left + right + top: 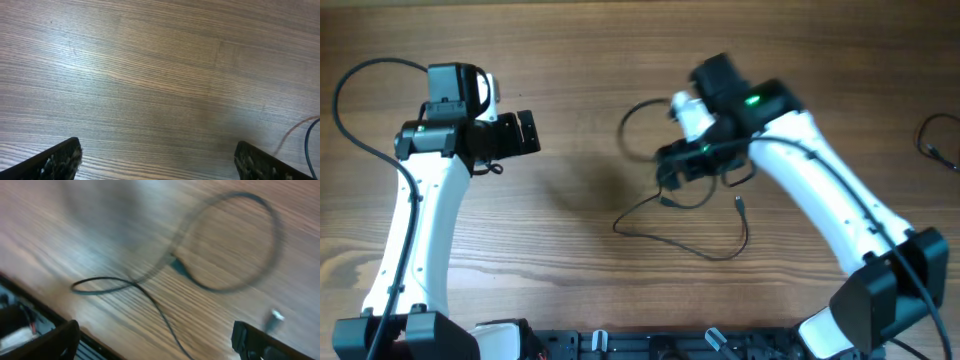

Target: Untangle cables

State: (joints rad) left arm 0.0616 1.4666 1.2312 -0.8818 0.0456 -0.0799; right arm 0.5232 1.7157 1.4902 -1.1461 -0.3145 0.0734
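overhead: l hand (530, 132) spread, empty; r hand (668, 168) spread too, above cables (715, 258) on table (560, 290).

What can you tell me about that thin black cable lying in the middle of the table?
The black cable is thin and flexible, looks rubber-coated, and sprawls in loose curves on the wooden table. Its strands cross one another, and one loop arcs out leftward past the right gripper. A free end carries a small silvery plug. In the blurred wrist view that gripper is open, its fingers seemingly clear of the cable.
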